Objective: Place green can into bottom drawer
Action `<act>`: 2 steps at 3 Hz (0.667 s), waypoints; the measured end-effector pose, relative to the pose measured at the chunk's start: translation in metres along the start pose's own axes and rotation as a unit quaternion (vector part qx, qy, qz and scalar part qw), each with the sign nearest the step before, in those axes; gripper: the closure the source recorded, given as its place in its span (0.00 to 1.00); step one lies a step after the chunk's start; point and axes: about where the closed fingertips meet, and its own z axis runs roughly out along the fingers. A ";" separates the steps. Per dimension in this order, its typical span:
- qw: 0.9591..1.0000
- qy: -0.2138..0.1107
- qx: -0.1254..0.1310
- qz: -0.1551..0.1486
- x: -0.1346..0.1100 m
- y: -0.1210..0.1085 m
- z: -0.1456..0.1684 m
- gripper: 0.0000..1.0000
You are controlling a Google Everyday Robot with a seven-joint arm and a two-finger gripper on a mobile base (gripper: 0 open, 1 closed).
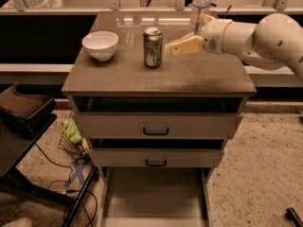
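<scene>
A grey-brown cabinet (189, 79) stands on a speckled, pebbly floor (258, 164), with warm light glaring off its back edge. Behind it runs a long pale counter (71, 4) above dark panels (38, 39). At left sits what may be a black table (19, 148), with cables (49, 164) and a blue tape cross (77, 173) on the floor beside it. The gripper (172, 48) hangs over the cabinet top, right of its middle.

Bare tabletop (189, 74) lies between hand (171, 49) and green can (153, 47); bowl (100, 44) left, bottle (200, 8) behind.
</scene>
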 end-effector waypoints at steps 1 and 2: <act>0.999 -0.033 -0.030 0.031 0.014 0.010 0.042 0.00; 0.995 -0.063 -0.062 0.052 0.022 0.025 0.081 0.03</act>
